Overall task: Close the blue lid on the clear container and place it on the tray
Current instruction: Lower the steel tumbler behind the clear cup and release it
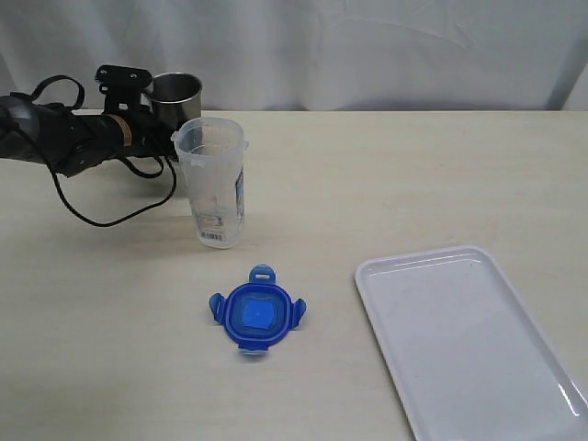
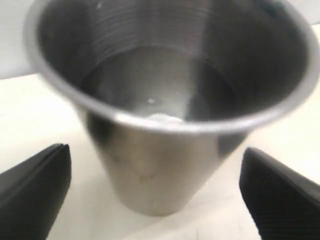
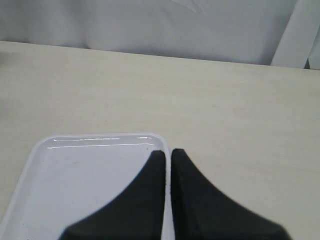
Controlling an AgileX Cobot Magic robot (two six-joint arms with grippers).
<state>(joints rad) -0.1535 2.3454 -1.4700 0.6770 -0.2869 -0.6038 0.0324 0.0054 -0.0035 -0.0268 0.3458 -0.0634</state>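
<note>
Blue lid (image 1: 257,315) lies flat on the tabletop (image 1: 413,175), well apart from both arms. The clear container (image 1: 214,184) stands upright near the left gripper (image 2: 155,170), which is spread wide either side of a steel cup (image 2: 165,75), seemingly not touching it. Right gripper (image 3: 167,156), pressed together, hangs over the tray (image 3: 75,185) rim.

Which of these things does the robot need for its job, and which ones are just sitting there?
For the job:
- blue lid, lying on the table
- clear container, standing open
- tray
- steel cup, behind the container

Just lying about:
- white curtain at the back
</note>
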